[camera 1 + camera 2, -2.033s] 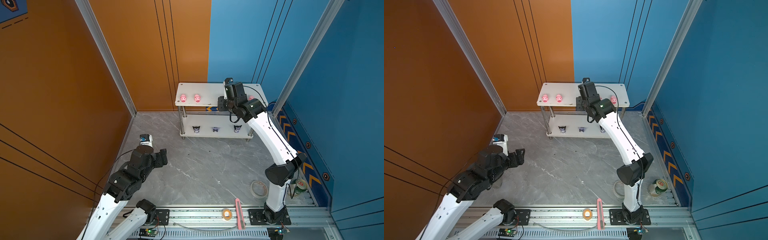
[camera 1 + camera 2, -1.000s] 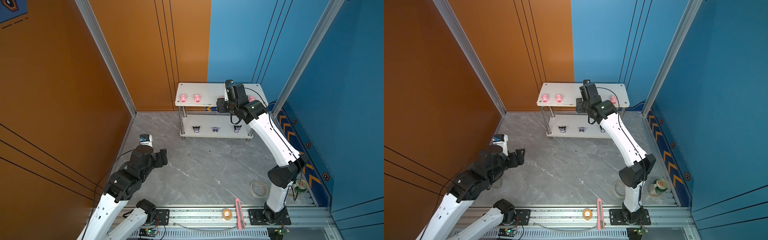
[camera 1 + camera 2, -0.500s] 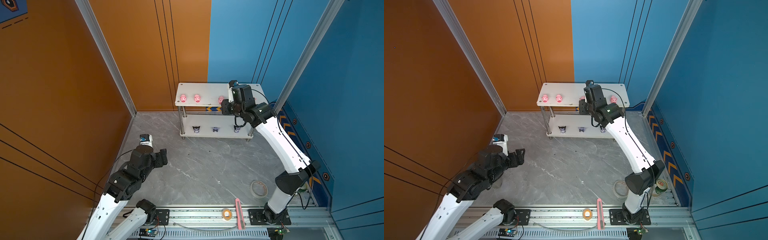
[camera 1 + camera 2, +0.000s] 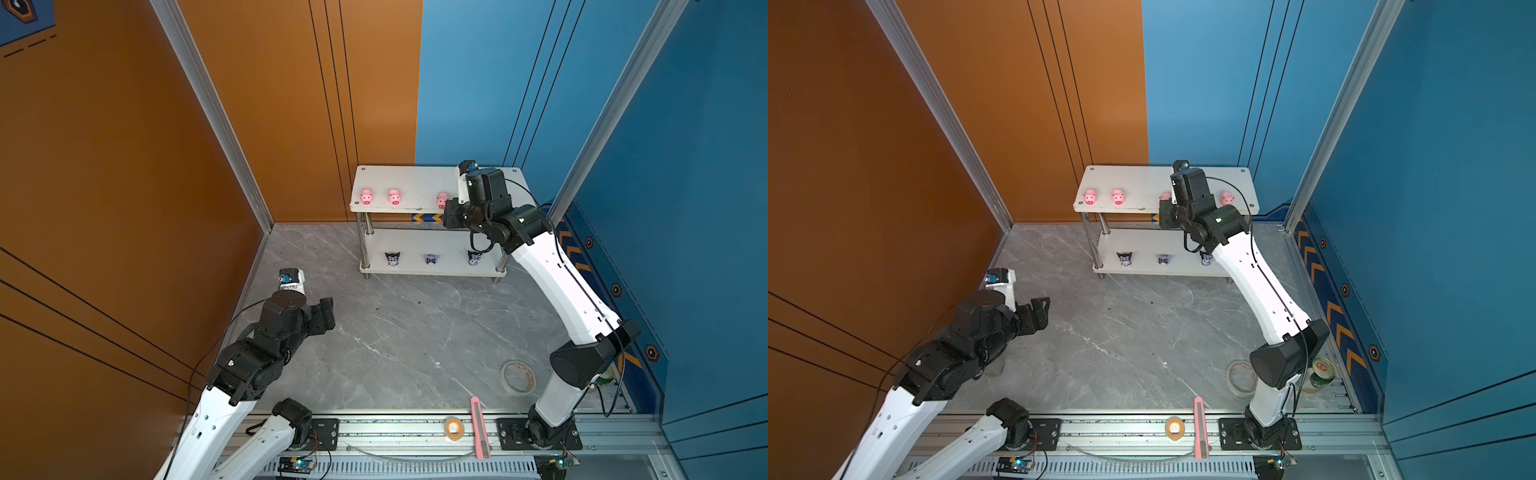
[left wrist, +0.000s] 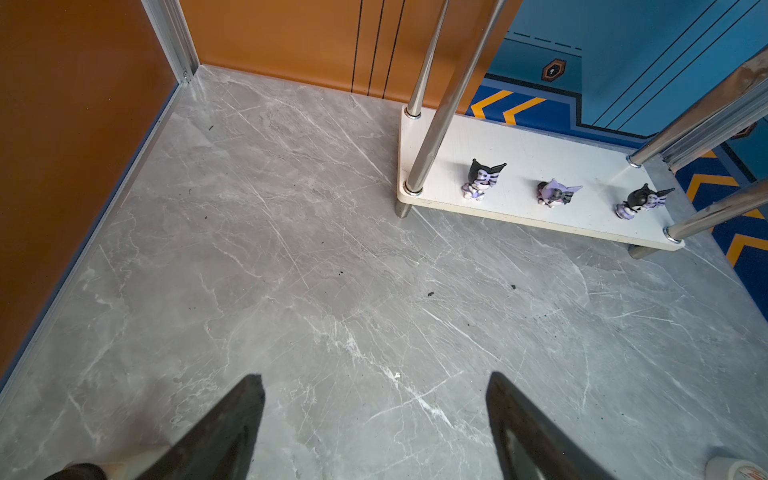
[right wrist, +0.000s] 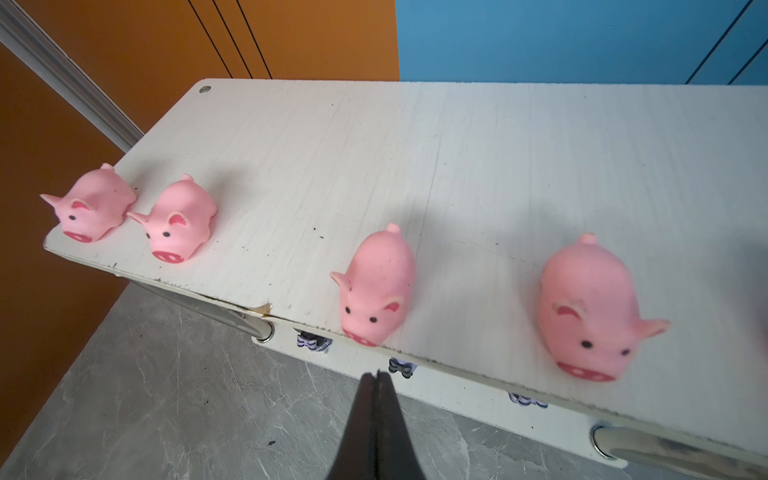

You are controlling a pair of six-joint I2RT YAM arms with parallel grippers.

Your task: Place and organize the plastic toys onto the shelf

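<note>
The shelf [image 4: 415, 180] [image 4: 1142, 180] stands against the back wall. Pink pig toys line the front of its top board: two at the left [image 6: 93, 208] [image 6: 178, 226], one mid-board [image 6: 376, 286] and two further right [image 6: 586, 307]. Three black-eared figurines [image 5: 480, 178] [image 5: 555, 192] [image 5: 638, 201] stand on the lower board. My right gripper [image 6: 376, 376] is shut and empty, just in front of the top board's edge by the mid-board pig. My left gripper [image 5: 374, 376] [image 4: 326, 307] hangs open over the bare floor at the left, holding nothing.
A large tape roll [image 4: 517, 377] lies on the floor beside the right arm's base. A small tape roll [image 4: 454, 427] and a pink utility knife [image 4: 478, 428] rest on the front rail. A green can [image 4: 1323, 370] stands by the right wall.
My right gripper has shifted right along the shelf's front and its jaws have closed with nothing in them, which uncovers the mid-board pig. The left arm has not moved.
</note>
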